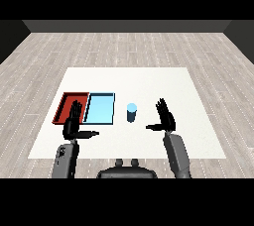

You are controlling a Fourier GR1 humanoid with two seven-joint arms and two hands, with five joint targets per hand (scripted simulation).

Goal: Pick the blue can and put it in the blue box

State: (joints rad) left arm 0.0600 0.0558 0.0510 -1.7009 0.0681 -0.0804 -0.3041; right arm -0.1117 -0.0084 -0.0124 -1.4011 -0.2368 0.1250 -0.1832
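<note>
A small blue can (131, 112) stands upright on the white table, just right of the light blue tray (99, 109). My right hand (166, 118) is raised to the right of the can, fingers straight and thumb pointing left toward it, a short gap apart. My left hand (74, 123) hovers over the near edge of the trays, fingers straight, thumb stretched right, holding nothing.
A red tray (65, 105) lies against the left side of the light blue tray. The white table (149, 81) stretches wide behind and to the right of the can. Grey wood floor surrounds the table.
</note>
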